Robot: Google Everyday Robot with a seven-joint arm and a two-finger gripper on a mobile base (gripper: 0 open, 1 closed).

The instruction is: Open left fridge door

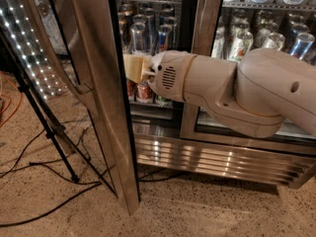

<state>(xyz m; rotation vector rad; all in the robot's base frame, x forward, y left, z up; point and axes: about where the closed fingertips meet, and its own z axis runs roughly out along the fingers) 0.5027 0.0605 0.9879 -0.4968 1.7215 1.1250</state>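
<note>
Nearest, the one pale arm (247, 88) reaches in from the right, above a speckled floor where a few black cables (39, 168) trail past a single black stand (45, 125). The left fridge door (104, 107) stands well ajar, angled out from the fridge (207, 157). The opening looks largely done, with perhaps a wider swing left. The one gripper (134, 68) sits at the door's inner edge, and I cannot tell whether it is open or closed. Farther back the right door (210, 14) is closed, making two doors in all.

brushed-steel left fridge door (106, 83), glossy glass; matt plastic arm (256, 93), its perhaps rubbery tool (130, 68) by the door's edge.
</note>
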